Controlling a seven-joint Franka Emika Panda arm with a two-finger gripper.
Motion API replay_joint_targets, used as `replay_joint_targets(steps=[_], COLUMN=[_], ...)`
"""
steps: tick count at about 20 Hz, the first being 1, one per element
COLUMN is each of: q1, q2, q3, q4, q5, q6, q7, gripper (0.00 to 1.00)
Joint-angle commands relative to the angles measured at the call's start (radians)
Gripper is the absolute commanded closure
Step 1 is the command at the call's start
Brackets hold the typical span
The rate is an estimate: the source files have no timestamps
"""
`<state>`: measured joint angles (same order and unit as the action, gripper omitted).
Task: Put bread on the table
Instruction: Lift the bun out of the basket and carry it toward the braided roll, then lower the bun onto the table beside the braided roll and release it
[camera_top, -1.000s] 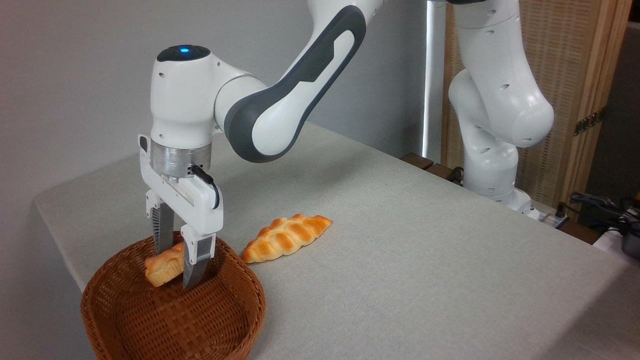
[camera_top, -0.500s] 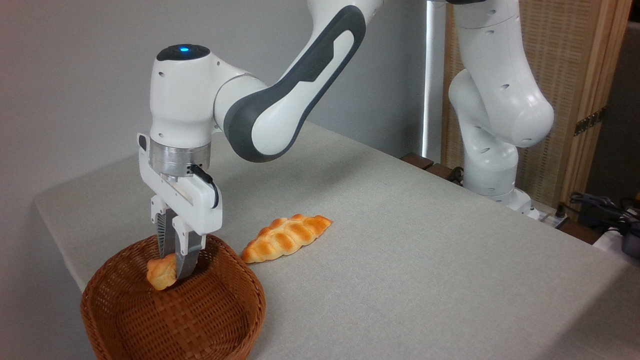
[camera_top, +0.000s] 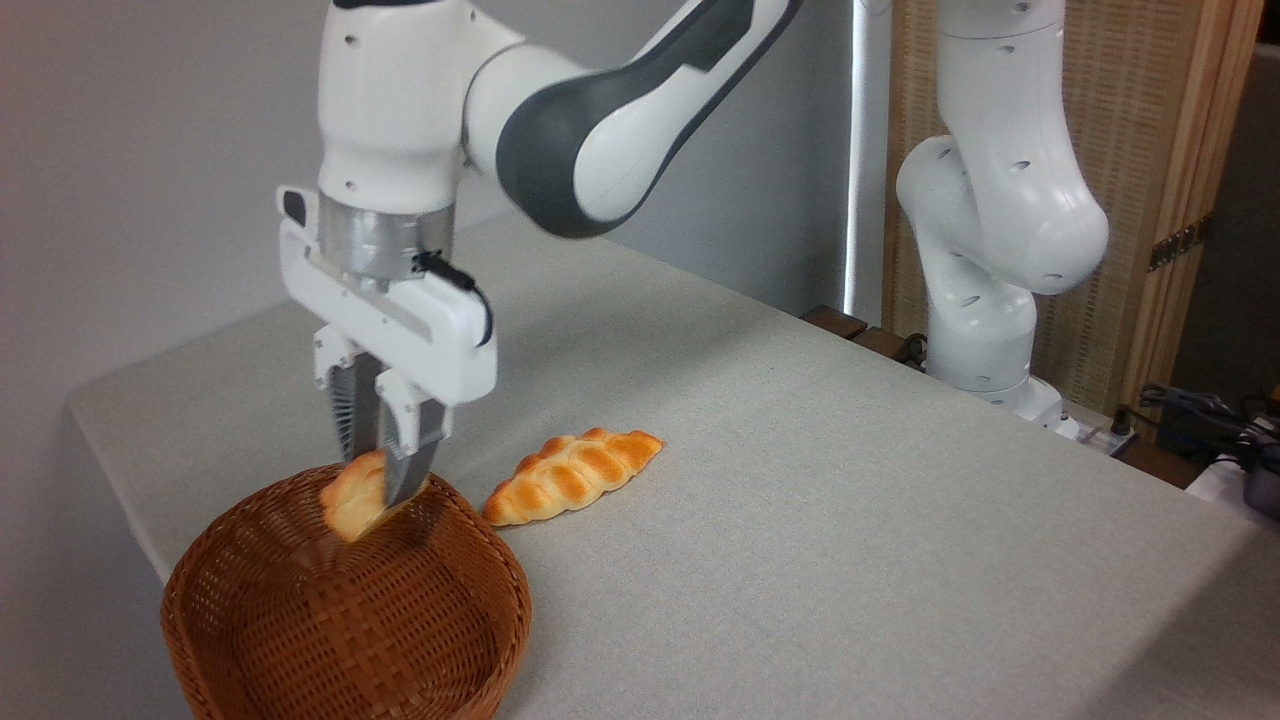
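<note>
The bread (camera_top: 350, 498), a small orange-golden bun, hangs pinched in my gripper (camera_top: 385, 490), which is shut on it. It hangs just above the far rim of the brown wicker basket (camera_top: 340, 620), over the basket's back part. My fingers (camera_top: 405, 465) point down at a slight tilt and cover the bun's right side. The table (camera_top: 800, 520), covered in light grey-beige cloth, spreads out to the right and behind.
A longer braided golden loaf (camera_top: 572, 474) lies on the cloth just right of the basket. The arm's white base (camera_top: 985, 300) stands at the table's far right edge. Cables and a wooden screen sit beyond it.
My fingers closed on the bun inside the basket, then rose with it and shifted slightly right. The bun has come up from the basket's bottom to rim height.
</note>
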<state>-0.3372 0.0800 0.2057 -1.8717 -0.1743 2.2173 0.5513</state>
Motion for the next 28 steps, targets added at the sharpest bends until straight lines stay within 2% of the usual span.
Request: replay_joint_targets(steps=[1, 4, 5, 7, 8, 10, 28], q1=[-0.005, -0.006, -0.006, -0.009, -0.012, -0.019, -0.019], q2=[-0.066, -0.108, -0.118, -0.123, -0.123, -0.123, -0.131], q3=[0.021, 0.049, 0.05, 0.049, 0.043, 0.04, 0.04], q4=[-0.015, -0.021, -0.03, -0.03, -0.03, -0.03, -0.017], q5=[-0.007, -0.005, -0.004, 0.06, 0.082, 0.088, 0.087], q6=[-0.149, -0.25, -0.278, -0.348, -0.388, -0.412, -0.389], q7=[0.102, 0.148, 0.156, 0.157, 0.159, 0.159, 0.159], gripper=[0.52, 0.49, 0.42, 0.0, 0.0, 0.0, 0.0])
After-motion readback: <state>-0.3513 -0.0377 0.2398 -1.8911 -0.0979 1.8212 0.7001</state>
